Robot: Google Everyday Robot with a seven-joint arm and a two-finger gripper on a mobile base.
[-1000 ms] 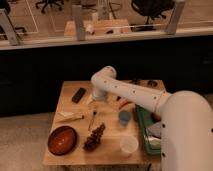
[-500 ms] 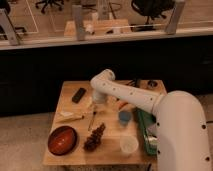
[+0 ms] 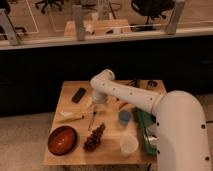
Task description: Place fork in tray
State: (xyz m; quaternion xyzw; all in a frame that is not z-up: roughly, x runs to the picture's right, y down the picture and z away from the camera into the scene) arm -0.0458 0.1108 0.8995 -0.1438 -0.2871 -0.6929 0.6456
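White arm is reaching over the desk [image 3: 70, 150], its tool [image 3: 97, 107] hanging just above the fork [image 3: 92, 120] beside the pinecone [image 3: 95, 137], likely lining up; the green tray [image 3: 143, 131] is waiting rightward.

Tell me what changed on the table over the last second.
The arm moved down a little, so the pincer now hangs low near the table's middle, just above the fork. The fork lies where it lay, not picked up. The tray, red-brown bowl, pinecone-like cluster, blue cup and white cup stayed put.
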